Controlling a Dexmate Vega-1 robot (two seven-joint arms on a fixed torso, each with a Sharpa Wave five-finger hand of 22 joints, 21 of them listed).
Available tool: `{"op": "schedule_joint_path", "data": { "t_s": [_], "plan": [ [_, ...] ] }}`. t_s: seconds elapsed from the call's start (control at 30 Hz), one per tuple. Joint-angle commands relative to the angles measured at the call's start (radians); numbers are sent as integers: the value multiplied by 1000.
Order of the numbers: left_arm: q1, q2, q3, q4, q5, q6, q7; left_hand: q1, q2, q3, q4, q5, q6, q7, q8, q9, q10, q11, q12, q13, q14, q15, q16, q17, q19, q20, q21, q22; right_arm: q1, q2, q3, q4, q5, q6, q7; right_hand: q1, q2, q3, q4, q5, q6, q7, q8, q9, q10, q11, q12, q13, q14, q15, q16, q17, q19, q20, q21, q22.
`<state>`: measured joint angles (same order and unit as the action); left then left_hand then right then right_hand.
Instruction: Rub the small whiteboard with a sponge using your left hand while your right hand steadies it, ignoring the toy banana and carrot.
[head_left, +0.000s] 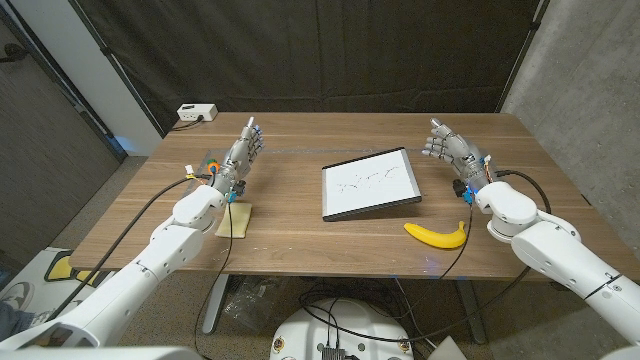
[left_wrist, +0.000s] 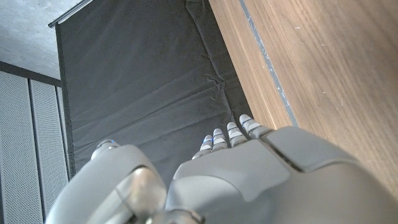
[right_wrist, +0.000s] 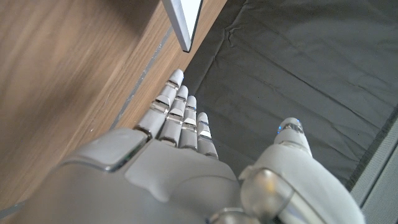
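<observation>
Whiteboard, small, rectangular, dark-framed w/ faint scribbles, is propped up at a slant near table centre, tilted slightly so its far edge is pointing toward 11 o'clock. Pale yellow square sponge is sitting at approx 9 o'clock from the board, well apart from it, just beside the left forearm and touching nothing else. Left hand is hovering at approx 10 o'clock from the board, fingers extended side by side and holding nothing; left wrist view is showing them reaching past the wooden table edge toward the black curtain. Right hand is standing at approx 2 o'clock from the board, near its corner but not touching, fingers straight, thumb apart, empty; right wrist view is showing the board's corner just ahead of the fingertips. Yellow toy banana is resting at approx 5 o'clock from the board, near the right forearm. Small orange item, prob. the toy carrot, is peeking out beside the left wrist, mostly hidden. White box is sitting at the table's far-left corner.
</observation>
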<state>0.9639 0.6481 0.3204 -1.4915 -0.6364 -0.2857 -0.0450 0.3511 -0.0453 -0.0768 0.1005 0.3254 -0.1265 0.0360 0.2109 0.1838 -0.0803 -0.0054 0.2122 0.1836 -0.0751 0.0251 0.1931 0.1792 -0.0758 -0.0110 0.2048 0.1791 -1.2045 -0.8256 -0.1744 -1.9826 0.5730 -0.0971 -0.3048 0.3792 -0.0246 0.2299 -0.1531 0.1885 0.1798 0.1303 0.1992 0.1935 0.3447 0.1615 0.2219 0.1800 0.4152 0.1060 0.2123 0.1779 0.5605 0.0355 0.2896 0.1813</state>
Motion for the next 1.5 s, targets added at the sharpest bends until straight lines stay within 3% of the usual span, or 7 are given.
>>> {"op": "schedule_joint_path", "data": {
  "t_s": [0.03, 0.33, 0.5, 0.8, 1.07, 1.23, 1.5],
  "plan": [
    [-17, 2, 6, 37, -13, -28, -60, 6, 6, -2, -6, 3, -1, 4, -2, 3, -4, 7, -1, 3, -2, 5, -1, 3, -22, 6, -7, 4, 7, -52, 42, -68, 110, -156, 24, 26, 3, 15, -5, -3, 10, 19, 4, 2, 8, 15, 2, 5, 12, 12, -2, 2, 20, 14, 6, -1],
    [-9, 3, -7, 50, -46, -59, -110, 9, 8, -2, -7, 2, 5, 4, -1, 3, -5, 11, -2, 3, -2, 5, -2, 3, -25, 9, -6, 5, 52, -103, 41, -74, 169, -277, 41, 31, -3, 12, -2, -7, 12, 20, 4, 2, 11, 23, 1, 4, 16, 37, -9, 1, 39, 49, 6, -2],
    [-9, 5, -10, 53, -61, -58, -128, 11, 8, -3, -8, 1, 7, 4, -1, 3, -5, 11, -3, 3, -2, 5, -3, 3, -25, 12, -6, 5, 88, -125, 37, -62, 231, -356, 63, 28, -6, 9, 2, -8, 20, 36, 6, 2, 17, 26, 1, 4, 21, 41, -11, 2, 46, 53, 5, -3],
    [-23, 0, -5, 74, -82, -58, -173, 14, 9, -4, -9, -1, 8, 3, -2, 4, -4, 8, -3, 4, -2, 6, -3, 3, -26, 13, -5, 5, 108, -161, 53, -79, 301, -443, 48, 26, -8, 5, 9, -9, 22, 69, 5, 2, 21, 40, -1, 4, 28, 36, -15, 3, 72, 29, 6, -3],
    [-30, -21, -3, 102, -94, -64, -177, 17, 11, -5, -10, -2, 10, 2, -2, 4, -4, 8, -4, 4, -2, 6, -4, 3, -25, 14, -4, 5, 130, -210, 63, -114, 360, -536, 31, 42, -2, 11, 9, -8, 38, 73, 8, 4, 39, 49, 0, 3, 69, 34, -12, 3, 140, 15, 20, -4],
    [-41, -43, 4, 135, -109, -76, -206, 22, 14, -5, -12, -4, 28, 1, 3, 4, 9, 3, 0, 4, 9, 4, -1, 3, -20, 17, -1, 5, 175, -233, 40, -114, 395, -610, 34, 41, -14, 3, 12, -10, 91, 74, 24, 6, 69, 50, 5, 3, 116, 29, -7, 3, 188, 1, 26, -5],
    [-31, -14, 0, 107, -111, -54, -217, 26, 17, -5, -13, -6, 29, 2, 1, 4, 9, 3, -1, 4, 7, 4, -3, 3, -20, 21, -1, 5, 270, -281, -30, -118, 415, -718, 76, 42, -19, -3, 17, -9, 142, 76, 34, 10, 118, 48, 15, 3, 185, 19, -3, 3, 250, -24, 33, -5]
  ]
}}
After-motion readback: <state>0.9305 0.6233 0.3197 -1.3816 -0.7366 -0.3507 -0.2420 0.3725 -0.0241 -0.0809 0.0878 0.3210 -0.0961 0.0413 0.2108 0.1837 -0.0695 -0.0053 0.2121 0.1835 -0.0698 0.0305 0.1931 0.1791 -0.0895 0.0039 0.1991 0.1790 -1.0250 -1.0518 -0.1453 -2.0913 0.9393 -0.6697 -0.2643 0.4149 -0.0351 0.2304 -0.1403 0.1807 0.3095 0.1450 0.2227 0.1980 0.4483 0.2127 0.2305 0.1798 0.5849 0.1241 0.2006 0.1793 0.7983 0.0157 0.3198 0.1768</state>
